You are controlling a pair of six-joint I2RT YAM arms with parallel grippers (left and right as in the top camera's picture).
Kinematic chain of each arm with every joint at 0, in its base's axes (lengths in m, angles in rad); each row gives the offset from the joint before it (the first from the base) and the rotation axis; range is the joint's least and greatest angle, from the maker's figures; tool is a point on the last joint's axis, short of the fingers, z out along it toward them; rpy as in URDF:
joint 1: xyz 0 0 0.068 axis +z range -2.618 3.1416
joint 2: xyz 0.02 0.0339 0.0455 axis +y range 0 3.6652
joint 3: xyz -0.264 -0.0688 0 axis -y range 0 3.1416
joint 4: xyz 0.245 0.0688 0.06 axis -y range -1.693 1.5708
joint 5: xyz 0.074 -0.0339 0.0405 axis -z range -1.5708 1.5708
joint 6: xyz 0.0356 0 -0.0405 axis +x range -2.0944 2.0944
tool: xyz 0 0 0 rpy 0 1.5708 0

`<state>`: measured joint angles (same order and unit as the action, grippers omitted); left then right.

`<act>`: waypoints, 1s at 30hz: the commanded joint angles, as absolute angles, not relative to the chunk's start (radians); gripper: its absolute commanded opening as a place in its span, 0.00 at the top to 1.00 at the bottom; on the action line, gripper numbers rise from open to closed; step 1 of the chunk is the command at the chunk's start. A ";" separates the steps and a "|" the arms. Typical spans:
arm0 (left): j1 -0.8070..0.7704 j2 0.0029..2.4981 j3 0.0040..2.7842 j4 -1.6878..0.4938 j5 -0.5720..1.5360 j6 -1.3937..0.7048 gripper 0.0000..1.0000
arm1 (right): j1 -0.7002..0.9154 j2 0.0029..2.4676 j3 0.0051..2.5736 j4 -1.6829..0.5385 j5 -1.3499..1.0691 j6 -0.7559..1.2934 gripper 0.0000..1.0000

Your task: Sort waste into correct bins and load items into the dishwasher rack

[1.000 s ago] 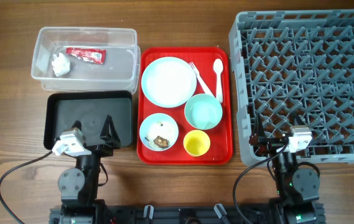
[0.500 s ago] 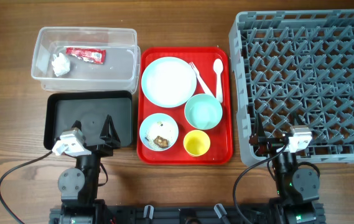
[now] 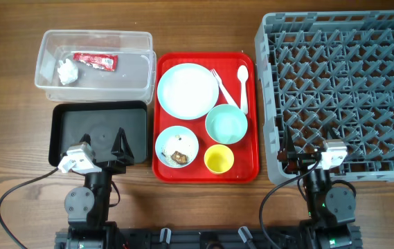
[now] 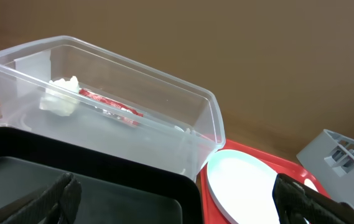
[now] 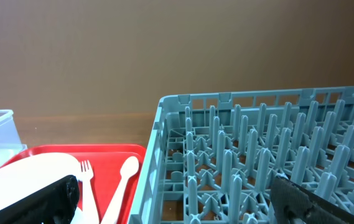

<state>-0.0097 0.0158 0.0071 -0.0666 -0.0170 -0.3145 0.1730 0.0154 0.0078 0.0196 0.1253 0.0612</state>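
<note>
Left claw (image 3: 103, 140): released, fingers spread wide, hanging over the near end of the black tray (image 3: 64, 114).
Right claw (image 5: 177, 205): also released and holding nothing, poised at the near-left corner of the rack (image 3: 342, 90).
Waste sorted: the red wrapper (image 3: 95, 61) and tissue (image 3: 66, 71) lie in the clear tub (image 3: 141, 41), at 12 o'clock from the left claw.
Waste left: rice and a brown chunk (image 3: 178, 157) sit in the small blue bowl (image 3: 176, 142) on the red tray (image 3: 248, 169).
Key relation: seen from overhead, that bowl lies near the left claw at about 3 o'clock, just past the black tray's right rim. The left arm is plainly the nearer one to the bowl, and the black tray lies right under it.
Dishes: the plate (image 3: 187, 90), green bowl (image 3: 226, 124), yellow cup (image 3: 218, 159), fork (image 3: 223, 88) and spoon (image 3: 242, 86) are all on the red tray, and none is in the rack.
Cutlery axis: the spoon runs 12 to 6, and the fork leans from 11 to 5.
Right side: the green bowl sits at 9 o'clock from the right claw, its closest dish.
Stage: early, by my reading, with loading not yet begun.
</note>
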 commanded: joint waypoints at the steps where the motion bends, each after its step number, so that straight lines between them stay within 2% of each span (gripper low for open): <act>1: -0.002 0.013 0.006 -0.070 -0.027 -0.295 0.00 | 0.166 0.004 0.005 0.022 0.139 0.053 0.00; 7: -0.002 0.013 0.006 -0.068 -0.013 -0.296 0.00 | 0.166 0.004 0.005 0.022 0.139 0.054 0.00; 12: -0.002 0.013 0.006 -0.041 0.170 -0.300 0.00 | 0.166 0.004 0.005 0.034 0.109 0.094 0.00; 15: -0.002 0.013 0.006 0.093 0.352 -0.300 0.00 | 0.166 0.004 0.006 0.139 -0.050 0.273 0.00; 17: -0.002 0.013 0.016 0.175 0.377 -0.353 0.00 | 0.166 0.004 0.011 0.226 -0.185 0.292 0.00; 20: -0.002 0.015 0.083 0.165 0.378 -0.379 0.00 | 0.166 0.009 0.091 0.204 -0.252 0.291 0.01; 24: -0.002 0.079 0.250 0.050 0.378 -0.378 0.00 | 0.166 0.081 0.307 0.013 -0.251 0.229 0.00; 30: -0.002 0.454 0.744 -0.460 0.407 -0.372 0.00 | 0.166 0.440 0.768 -0.455 -0.294 0.202 0.00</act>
